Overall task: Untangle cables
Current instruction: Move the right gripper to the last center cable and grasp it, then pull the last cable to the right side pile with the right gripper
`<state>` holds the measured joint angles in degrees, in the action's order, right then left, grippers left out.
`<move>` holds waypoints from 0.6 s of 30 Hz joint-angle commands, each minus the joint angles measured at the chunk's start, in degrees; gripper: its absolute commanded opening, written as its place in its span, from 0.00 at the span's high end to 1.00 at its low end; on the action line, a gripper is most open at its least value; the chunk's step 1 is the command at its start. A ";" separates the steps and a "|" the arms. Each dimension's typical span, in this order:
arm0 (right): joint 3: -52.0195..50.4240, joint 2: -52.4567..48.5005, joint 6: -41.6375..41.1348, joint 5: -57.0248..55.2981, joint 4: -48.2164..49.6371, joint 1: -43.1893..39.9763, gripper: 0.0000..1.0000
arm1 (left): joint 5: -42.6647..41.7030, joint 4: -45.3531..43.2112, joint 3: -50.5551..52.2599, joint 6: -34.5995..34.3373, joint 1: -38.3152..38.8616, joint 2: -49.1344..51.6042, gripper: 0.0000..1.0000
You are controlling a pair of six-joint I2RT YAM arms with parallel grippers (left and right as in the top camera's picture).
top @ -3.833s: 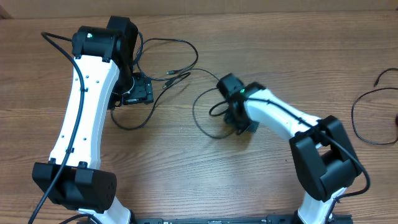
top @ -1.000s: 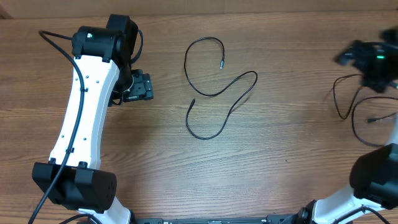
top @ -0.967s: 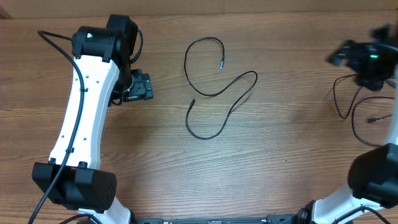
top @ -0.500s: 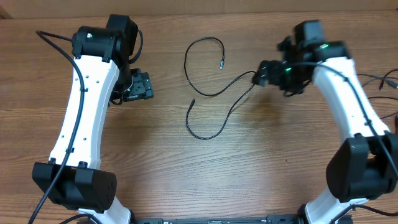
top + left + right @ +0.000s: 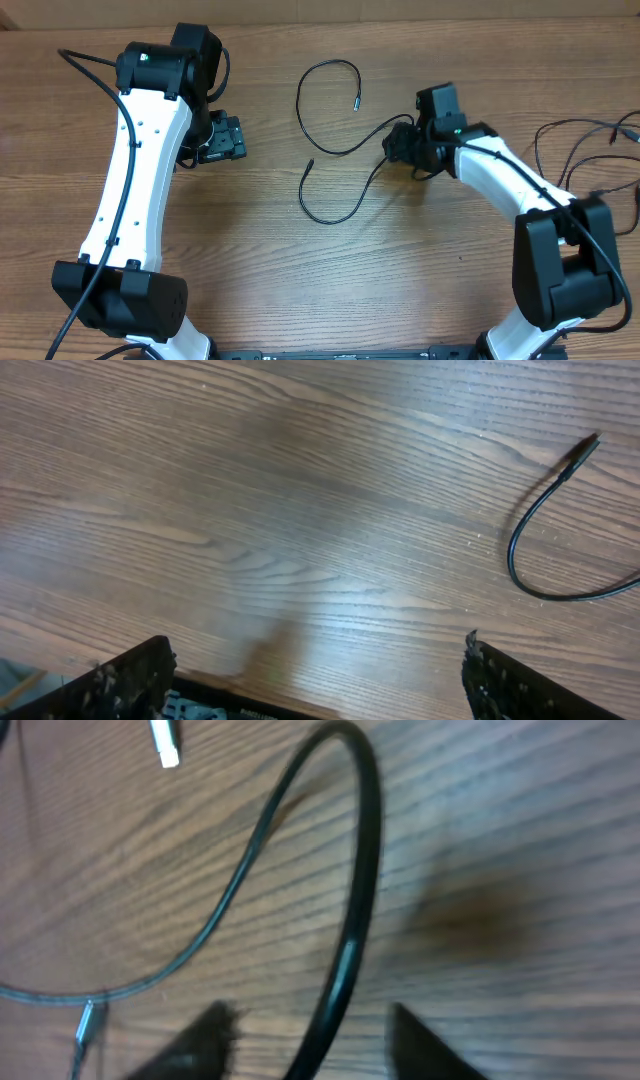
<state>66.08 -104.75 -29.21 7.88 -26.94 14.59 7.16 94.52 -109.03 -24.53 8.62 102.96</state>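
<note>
A thin black cable lies in an S-shaped loop at the table's middle, with small plug ends. My right gripper is low over its right bend, open, with the cable running between the two fingertips. More thin black cables lie in loose loops at the far right edge. My left gripper hovers open and empty at the left, well clear of the loop; one cable end shows in the left wrist view beyond the open jaws.
The wooden table carries both white arms. The thicker black arm cable curls at the far left.
My right arm swung from the far right edge leftward to the middle cable and came down over its right bend. The left arm has not moved, but the middle cable now lies in a different shape.
</note>
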 commanded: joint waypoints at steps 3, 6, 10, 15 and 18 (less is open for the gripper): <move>-0.98 0.22 -3.69 -0.98 1.11 0.55 0.96 | 0.74 -0.02 0.20 -1.22 0.39 -1.40 0.08; 0.81 1.46 -0.57 -1.03 -0.52 -0.59 0.96 | 0.74 -0.04 0.20 -1.22 0.39 -1.40 0.07; 6.36 5.01 3.98 -6.75 -6.64 -3.52 0.96 | 0.74 -0.11 0.20 -1.25 0.39 -1.40 0.08; 17.73 9.75 10.56 -20.17 -16.68 -8.07 0.96 | 0.74 -0.50 0.20 -1.25 0.39 -1.40 0.07; 24.72 11.54 12.85 -28.02 -21.33 -11.13 0.96 | 0.74 -0.50 0.20 -1.25 0.39 -1.40 0.07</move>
<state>84.53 -97.65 -20.99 -8.62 -46.63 5.85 7.14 94.08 -109.03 -24.56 8.62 102.96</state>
